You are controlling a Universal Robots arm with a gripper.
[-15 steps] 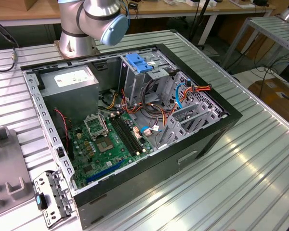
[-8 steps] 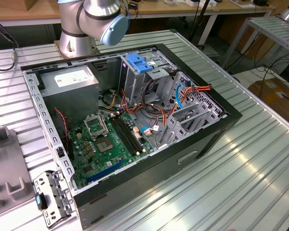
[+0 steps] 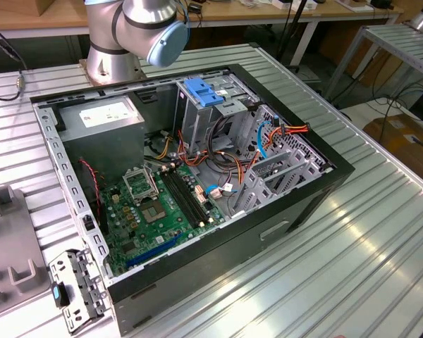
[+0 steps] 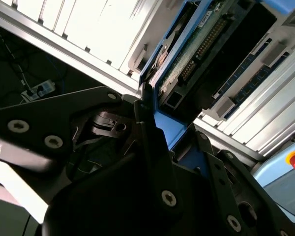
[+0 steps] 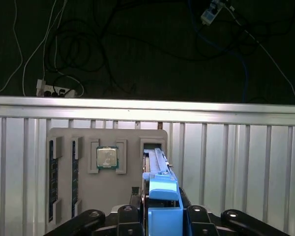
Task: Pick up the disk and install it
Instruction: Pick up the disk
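The ribbed aluminium desk (image 3: pixel 352 253) carries an open black computer case (image 3: pixel 197 271) with its green motherboard (image 3: pixel 155 211) showing. The robot arm (image 3: pixel 137 28) rises from its base behind the case, at the top of the exterior view.

In the first wrist view a grey parts tray (image 5: pixel 120 194) lies on the desk near its edge. The black gripper (image 5: pixel 162 212) is closed on the disk (image 5: pixel 160 179), with a finger pressed tight against each side of its blue rail.

The disk stands on edge over the tray's slot, just beside the processor chip (image 5: pixel 107 158). Whether it is still seated in that slot, I cannot tell. The second wrist view shows the disk's (image 4: pixel 189 51) green circuit board and blue rail running away from the fingers (image 4: pixel 146 123). Two memory sticks (image 5: pixel 51 182) lie in the tray beside the chip.
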